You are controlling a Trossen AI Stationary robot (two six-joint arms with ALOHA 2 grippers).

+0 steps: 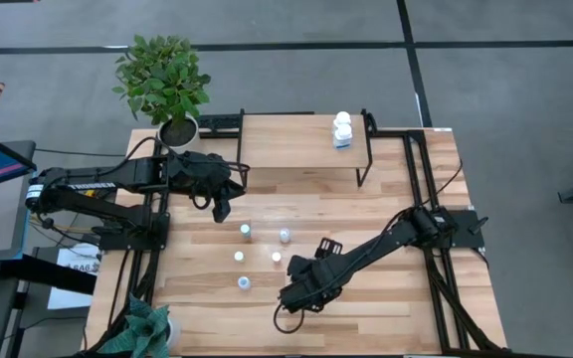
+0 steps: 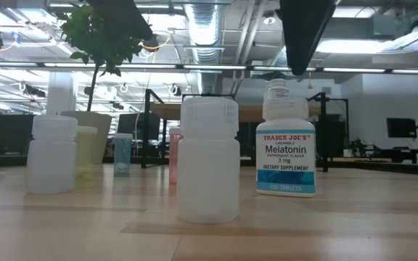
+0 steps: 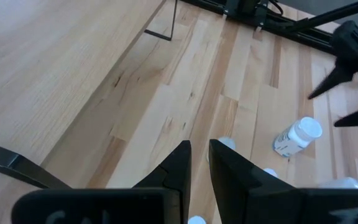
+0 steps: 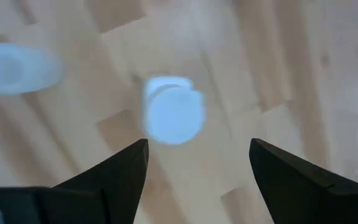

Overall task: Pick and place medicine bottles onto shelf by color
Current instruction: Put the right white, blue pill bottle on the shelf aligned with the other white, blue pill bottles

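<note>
Five small medicine bottles [image 1: 245, 232] stand loose on the middle of the table [image 1: 386, 308], at about 7 o'clock from the shelf [image 1: 296, 141]; none touches another. In the low view the nearest is a plain white bottle [image 2: 208, 161], with a labelled melatonin bottle [image 2: 287, 139] just beside it at 3 o'clock, another white one [image 2: 52, 154] at 9 o'clock, and a yellowish vial [image 2: 85, 151], a light-blue vial [image 2: 123, 154] and a reddish vial [image 2: 173, 154] farther back. More white bottles [image 1: 342, 129] sit clustered on the shelf's light wood top, toward its 3 o'clock end.

The right gripper [image 1: 321, 261] lies at 3 o'clock of the loose group, fingers spread wide; its wrist view looks down on a white cap [image 4: 173, 111] between the open fingers, not touched. The left gripper [image 1: 221, 209] hovers at 11 o'clock of the group, its two fingers [image 3: 178, 168] pressed almost together with only a thin gap and nothing between them. A leafy plant in a white pot [image 1: 179, 129] stands at the shelf's 9 o'clock, and another plant [image 1: 145, 328] sits at the table's 7 o'clock corner
</note>
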